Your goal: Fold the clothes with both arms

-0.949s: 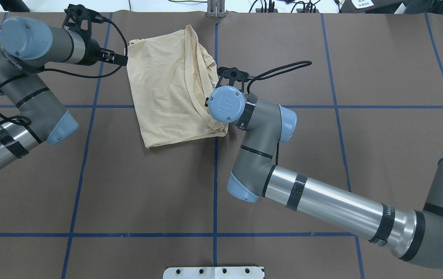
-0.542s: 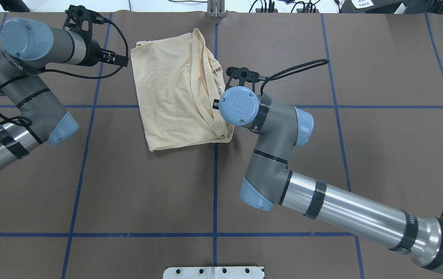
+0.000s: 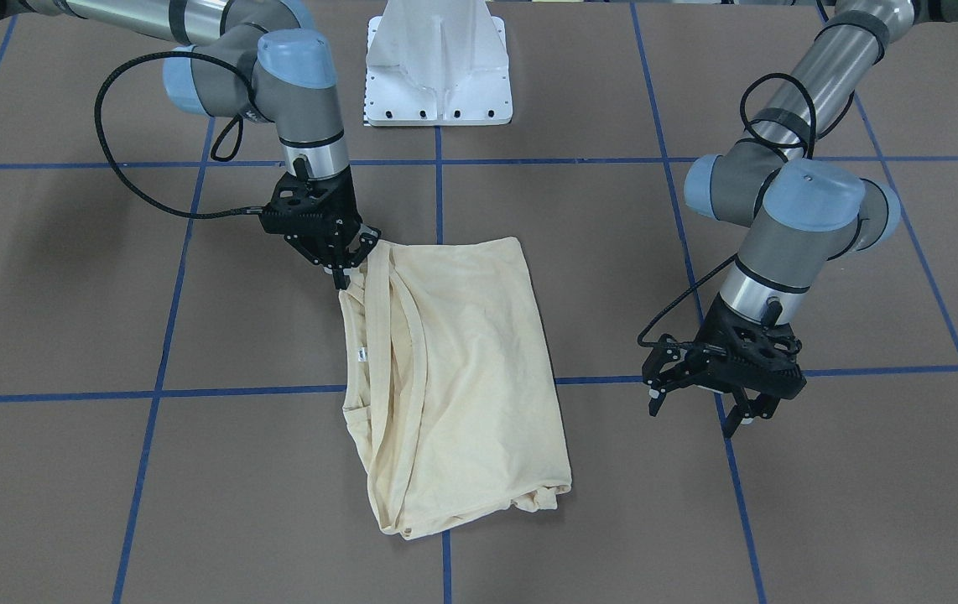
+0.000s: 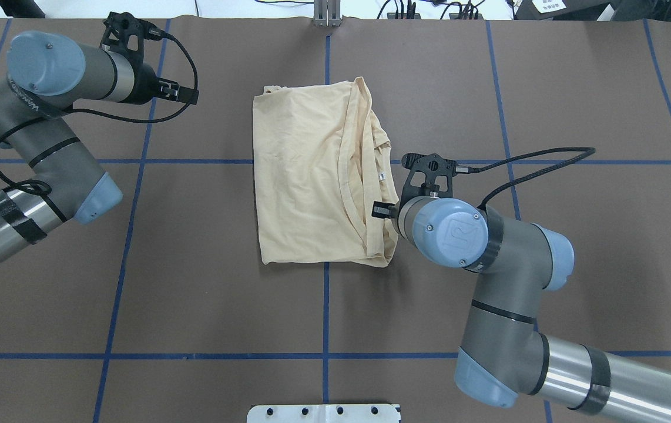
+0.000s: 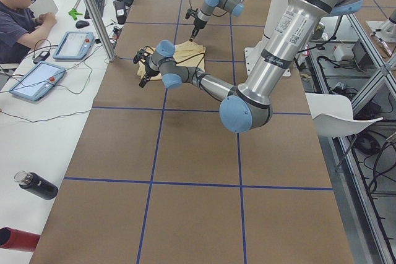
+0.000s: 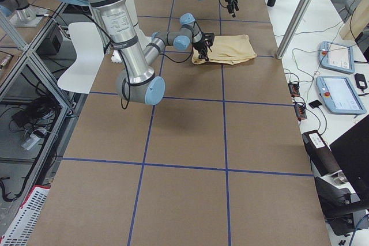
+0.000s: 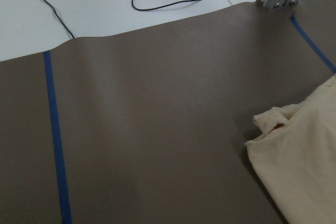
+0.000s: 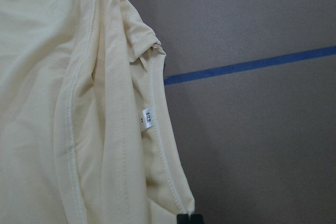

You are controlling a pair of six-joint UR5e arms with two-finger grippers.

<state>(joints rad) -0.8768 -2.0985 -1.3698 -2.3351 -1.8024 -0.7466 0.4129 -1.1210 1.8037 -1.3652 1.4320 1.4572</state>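
The pale cream-yellow shirt (image 4: 312,176) lies folded in a rough rectangle on the brown table, its neck edges and small white label (image 8: 147,116) along the side nearest my right arm. My right gripper (image 4: 379,210) is shut on the fabric edge at the near right corner; in the front-facing view it pinches that edge (image 3: 343,270), and the wrist view shows its tips (image 8: 187,217) together on the hem. My left gripper (image 3: 697,411) hovers open, well off the shirt (image 3: 462,369). The left wrist view shows only a shirt corner (image 7: 299,161).
The white pedestal base (image 3: 437,67) stands at the robot's side of the table. Blue tape lines (image 4: 326,305) grid the brown surface. An aluminium post (image 4: 326,14) rises at the far edge. A seated person (image 5: 18,4), tablets and bottles are beyond the far edge.
My right gripper has pulled the shirt to the right and nearer the robot. The left gripper, earlier at the shirt's far left corner, has stayed back and now stands apart from it.
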